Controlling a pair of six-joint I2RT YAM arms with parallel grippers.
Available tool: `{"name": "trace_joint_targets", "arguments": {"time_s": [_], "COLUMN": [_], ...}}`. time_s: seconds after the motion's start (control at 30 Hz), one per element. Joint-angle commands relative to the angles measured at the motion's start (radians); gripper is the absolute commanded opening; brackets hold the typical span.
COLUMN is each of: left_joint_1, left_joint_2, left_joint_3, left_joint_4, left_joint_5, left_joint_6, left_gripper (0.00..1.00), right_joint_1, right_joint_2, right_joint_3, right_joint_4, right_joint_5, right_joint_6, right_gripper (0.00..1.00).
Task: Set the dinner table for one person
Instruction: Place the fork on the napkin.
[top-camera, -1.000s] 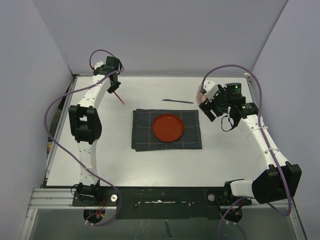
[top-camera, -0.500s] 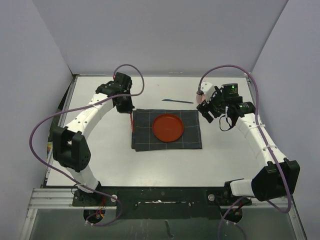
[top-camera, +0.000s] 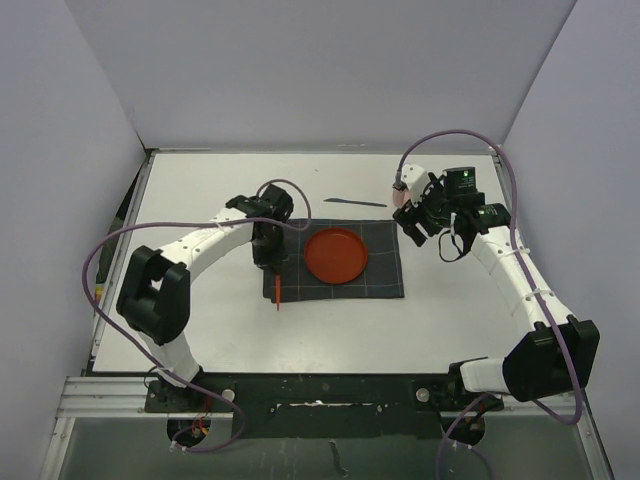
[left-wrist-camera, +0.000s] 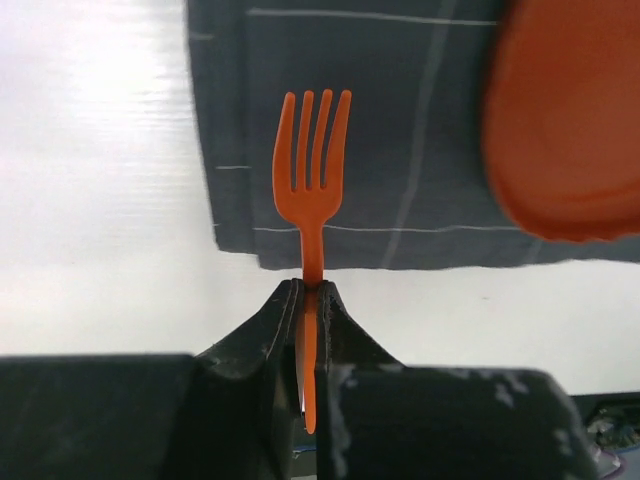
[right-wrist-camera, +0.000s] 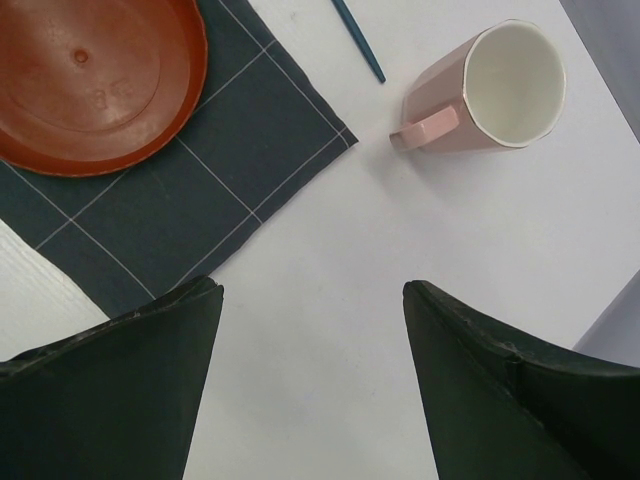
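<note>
**At the mat's near-left edge: fork arrives**

Swung in across the table, the left gripper pinches the fork beside the plate, ready to place. Farther off, the right gripper gapes near the mug.

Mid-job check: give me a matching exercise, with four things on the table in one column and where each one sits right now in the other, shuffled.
Things:
1. orange fork
2. orange-red plate
3. pink mug
4. thin blue utensil

Places:
A. lying flat on the bare dinner table, past the middle of the dark mat's far edge
B. resting on the dark mat
C. clamped by the fingers of the left gripper
D. standing off the mat's far right corner, in front of the open right gripper

Pairs: 1-C, 2-B, 3-D, 4-A.
</note>
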Motion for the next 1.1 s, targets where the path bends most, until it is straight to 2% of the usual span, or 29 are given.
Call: {"name": "trace_joint_targets", "arguments": {"time_s": [0.0,0.3,0.43,0.87,1.07], "left_joint_1": [0.045,0.014,0.008,0.038,0.049], "left_joint_2": [0.037,0.204,0.248,0.287,0.318], "left_joint_3": [-0.064,0.208,0.27,0.202,0.222], "left_joint_4": [0.099,0.078,0.072,0.088,0.076], "left_joint_5": [-0.036,-0.03,-0.028,-0.039,-0.044], "left_joint_6": [-0.079,-0.008,0.016,0.005,0.016], "left_gripper": [0.0,0.0,0.0,0.0,0.0], "right_joint_1": [0.0,-0.007,-0.011,-0.016,-0.016], "right_joint_2": [-0.024,-0.035,-0.037,-0.033,-0.029], "right_joint_3": [0.02,0.02,0.014,0.009,0.008], "right_joint_4": [0.016,0.016,0.018,0.022,0.021], "right_joint_5": [-0.028,-0.023,-0.025,-0.023,-0.026], "right_joint_6": [0.01,0.009,0.009,0.006,0.008], "right_gripper": [0.75,0.75,0.75,0.76,0.76]}}
